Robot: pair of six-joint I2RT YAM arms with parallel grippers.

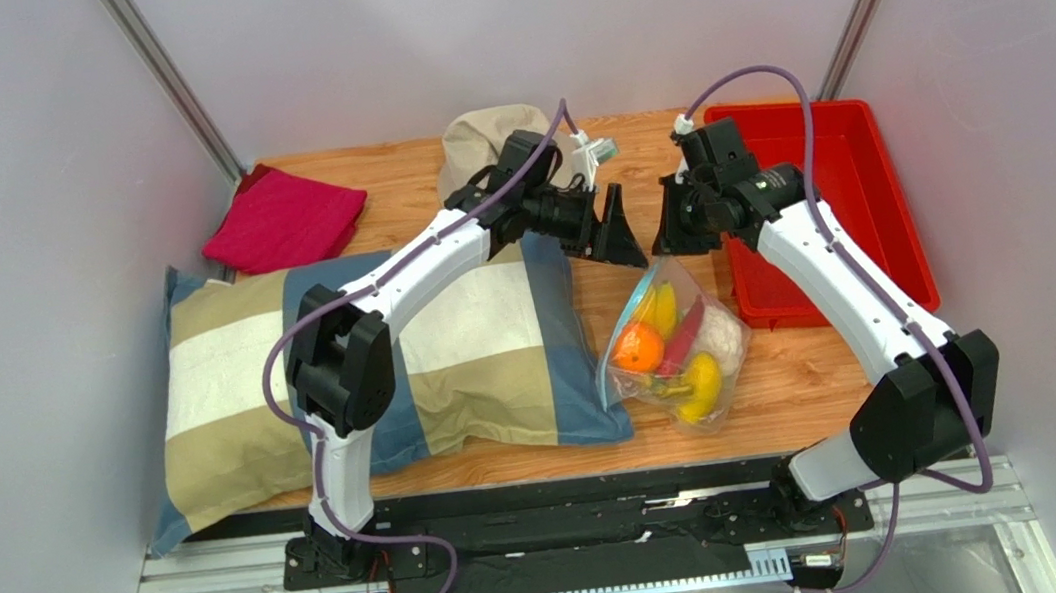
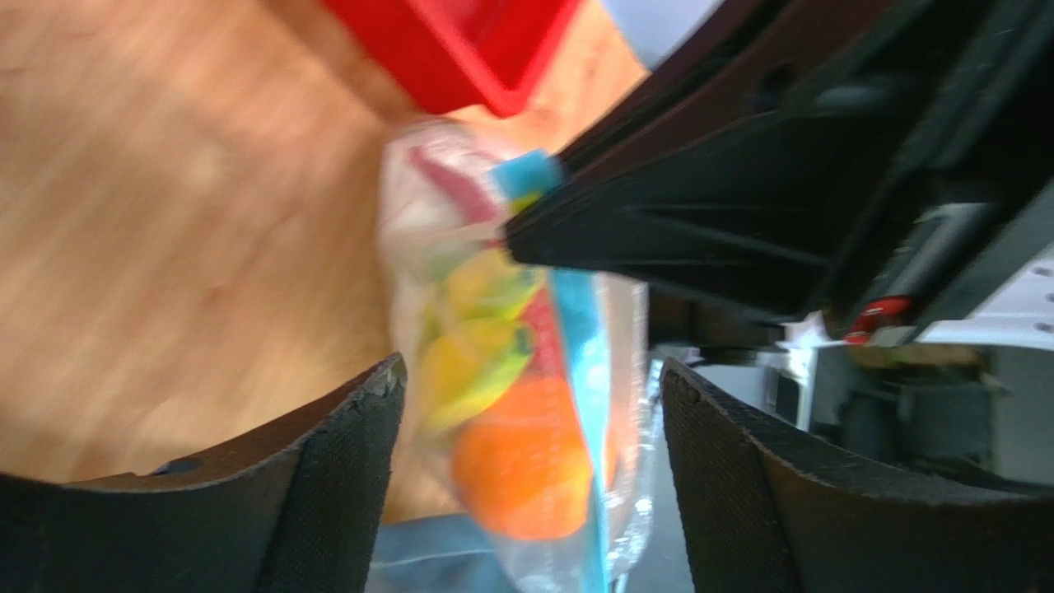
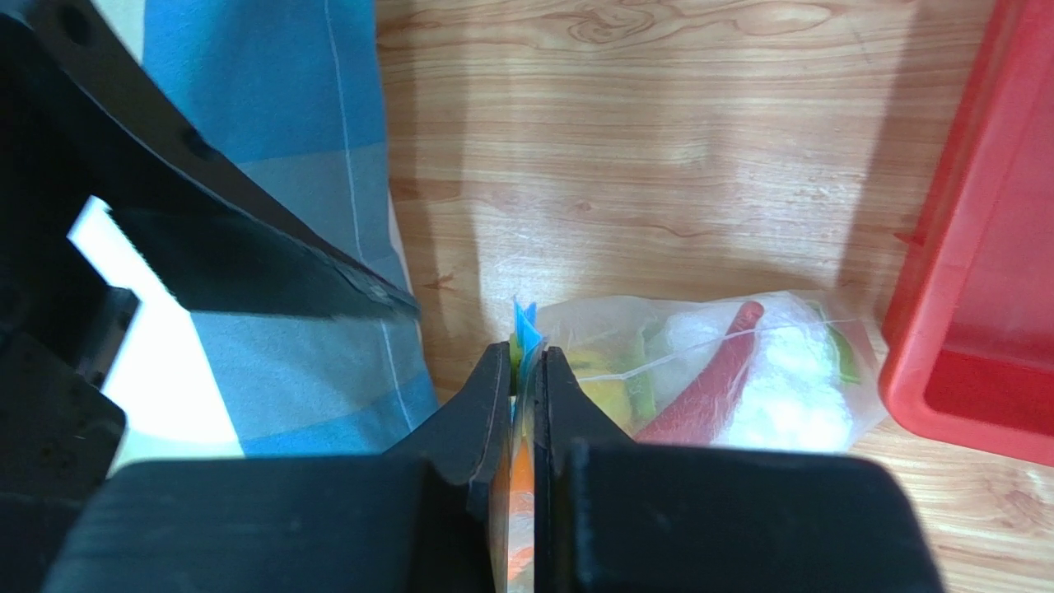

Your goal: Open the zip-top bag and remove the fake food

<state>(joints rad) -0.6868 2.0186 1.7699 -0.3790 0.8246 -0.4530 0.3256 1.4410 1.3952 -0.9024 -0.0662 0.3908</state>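
Right wrist view: right jaws pinch the blue zip strip (image 3: 525, 329) of the zip-top bag (image 3: 755, 358), fake food (image 3: 711, 386) inside, just beyond their tips. Left jaws gape with the strip between them; they should close on the free lip alone.

The left arm (image 1: 403, 274) and right arm (image 1: 843, 281) both reach to the upper centre of the overhead view, tips close together. The left gripper (image 1: 614, 230) is spread wide. The right gripper (image 3: 526, 361) is clamped on the zip-top bag (image 3: 742, 371) at its blue edge.
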